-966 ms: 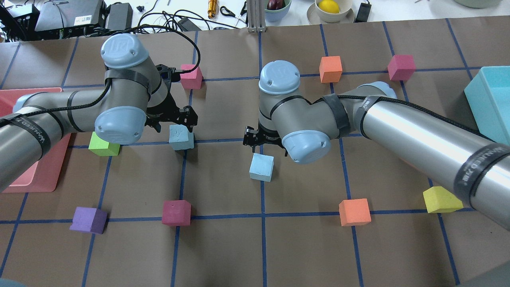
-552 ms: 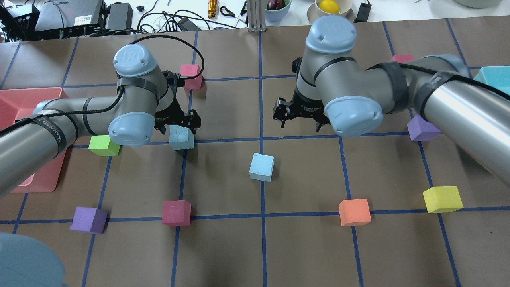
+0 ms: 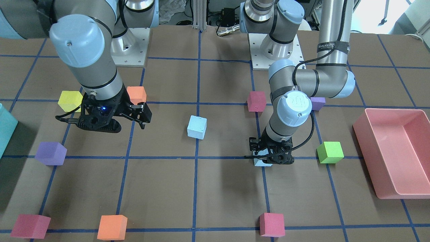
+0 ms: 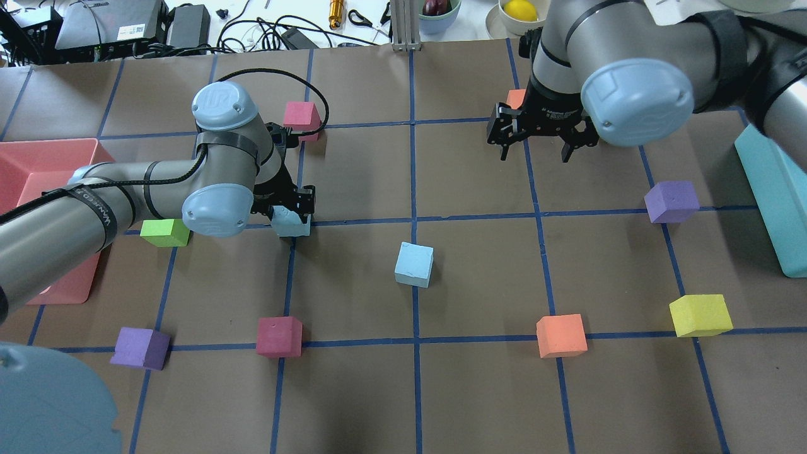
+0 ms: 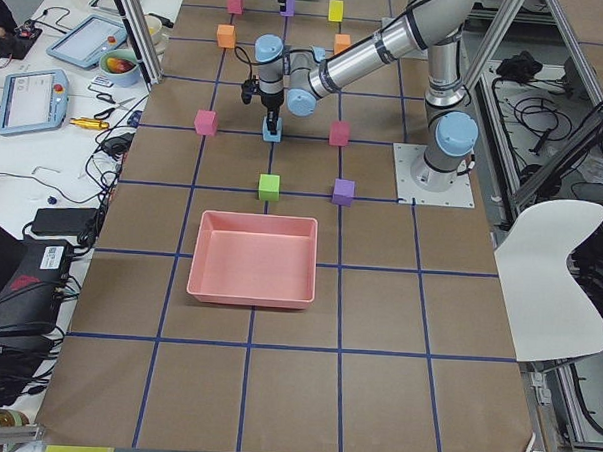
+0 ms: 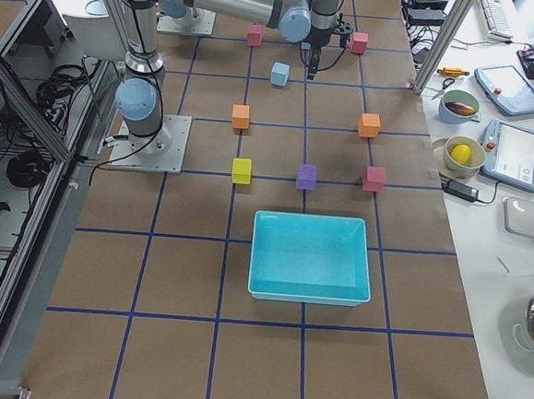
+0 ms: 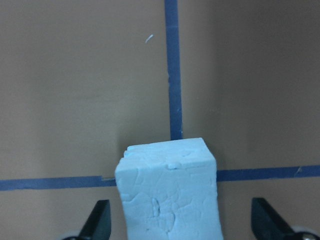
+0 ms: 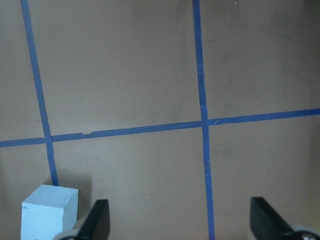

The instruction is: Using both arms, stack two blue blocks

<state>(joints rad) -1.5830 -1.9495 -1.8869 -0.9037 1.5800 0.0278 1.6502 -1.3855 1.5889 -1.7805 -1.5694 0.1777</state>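
One blue block [image 4: 291, 225] sits on a tape crossing left of centre. My left gripper [image 4: 291, 211] is lowered around it, open. In the left wrist view the block [image 7: 170, 195] stands between the two fingers [image 7: 97, 222] with a gap on each side. It is partly hidden under the gripper in the front view [image 3: 261, 162]. The second blue block [image 4: 414, 265] stands alone near the table's middle [image 3: 197, 127]. My right gripper [image 4: 534, 154] is open and empty, raised high, forward and right of it. That block shows at the lower left of the right wrist view [image 8: 50, 212].
A pink tray [image 4: 38, 164] lies at the left edge and a teal bin [image 4: 772, 189] at the right. A green cube [image 4: 165, 232] sits beside the left arm's wrist. Magenta [image 4: 278, 336], orange [image 4: 561, 335], yellow [image 4: 700, 315] and purple [image 4: 672, 202] cubes are scattered around.
My right arm has risen and swung forward and right, away from the centre blue block. My left gripper has come down around the left blue block.
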